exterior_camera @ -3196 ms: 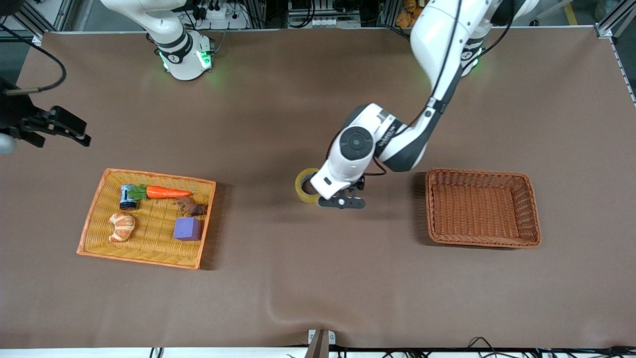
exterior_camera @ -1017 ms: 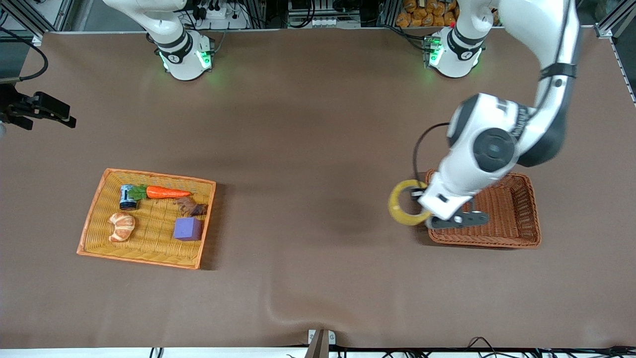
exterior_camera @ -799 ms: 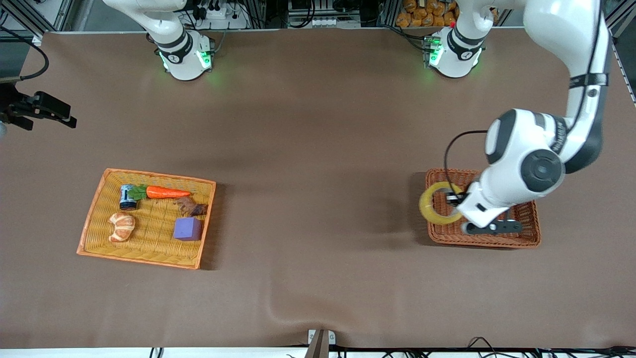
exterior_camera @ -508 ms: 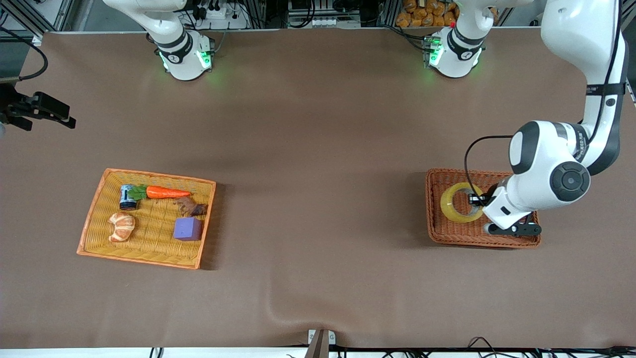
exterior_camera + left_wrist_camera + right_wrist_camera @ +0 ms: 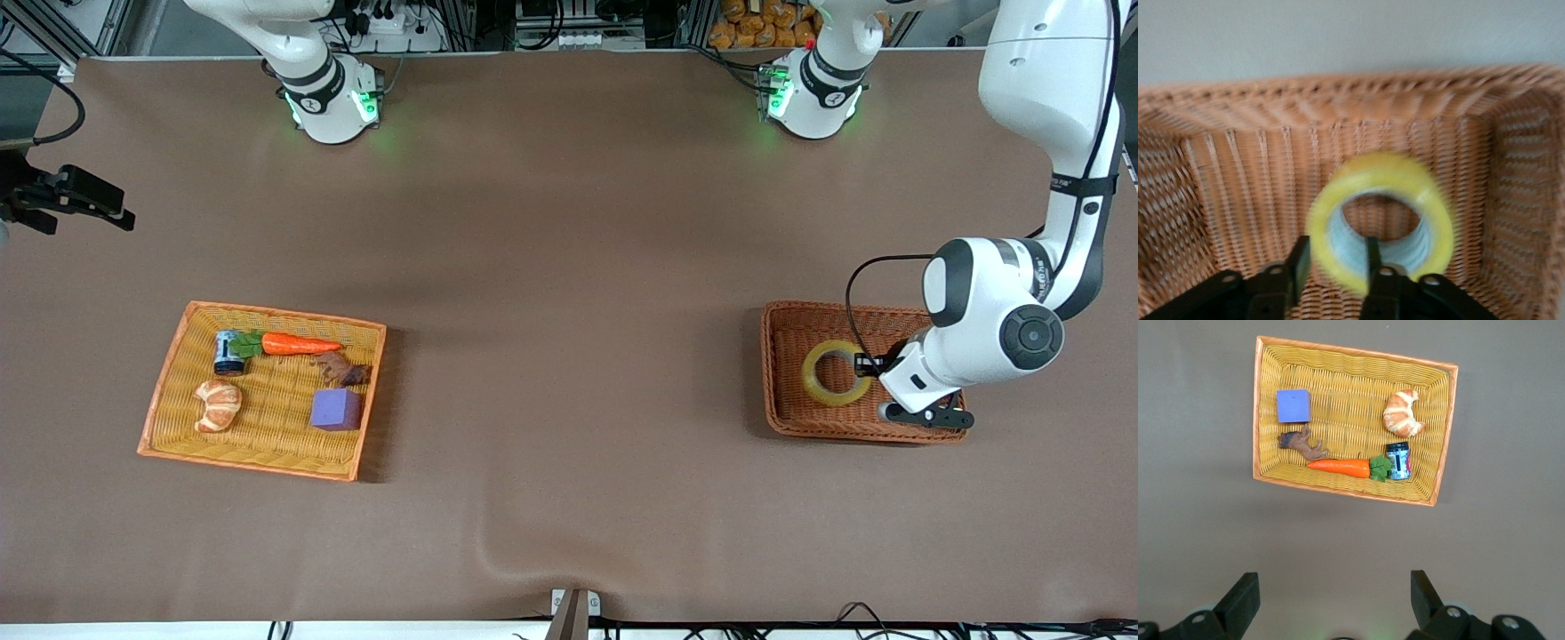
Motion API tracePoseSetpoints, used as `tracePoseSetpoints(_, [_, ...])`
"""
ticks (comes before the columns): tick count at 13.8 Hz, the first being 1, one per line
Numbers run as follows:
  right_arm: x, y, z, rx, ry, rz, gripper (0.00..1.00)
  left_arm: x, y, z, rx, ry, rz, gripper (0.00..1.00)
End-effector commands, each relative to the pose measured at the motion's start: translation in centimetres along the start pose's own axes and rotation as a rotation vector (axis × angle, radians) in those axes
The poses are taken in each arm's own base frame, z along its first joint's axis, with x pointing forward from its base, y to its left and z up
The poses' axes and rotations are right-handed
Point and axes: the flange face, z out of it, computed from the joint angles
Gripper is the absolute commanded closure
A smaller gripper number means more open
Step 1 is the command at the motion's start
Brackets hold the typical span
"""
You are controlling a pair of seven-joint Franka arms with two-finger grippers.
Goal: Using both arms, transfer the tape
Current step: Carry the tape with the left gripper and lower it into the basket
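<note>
Only left wrist view shows jaws pinching tape [image 5: 1381,220] wall — over brown basket [image 5: 1238,160].

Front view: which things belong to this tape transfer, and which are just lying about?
In the job:
tape, gripped by left tool
brown basket under it
right tool, open, waiting

Lying about, in the orange basket:
carrot
croissant
purple cube

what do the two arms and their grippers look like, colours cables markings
Both arms are glossy white with black joint bands. The left arm has a round grey end cap, dark lettering on the wrist and a thin black cable looping to the left gripper, which is black with two flat fingers. Green lights glow at both bases. The right gripper is black too.
</note>
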Motion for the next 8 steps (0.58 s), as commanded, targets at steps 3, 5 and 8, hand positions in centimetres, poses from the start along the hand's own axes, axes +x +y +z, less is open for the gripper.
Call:
tracePoseSetpoints(3, [0.4,0.7,-0.2,-0.005,0.002,-0.001,0.00,0.5,-0.3,-15.3,0.031,0.026,0.030,0.00])
tracePoseSetpoints(5, [0.4,0.7,-0.1,-0.005,-0.001,-0.002,0.00,-0.9,0.1,-20.1,0.023,0.004,0.030,0.00])
tracePoseSetpoints(8, [0.4,0.5,-0.2,-0.005,0.002,-0.004,0.00,-3.8,1.2,-25.6,0.020,0.039,0.039,0.00])
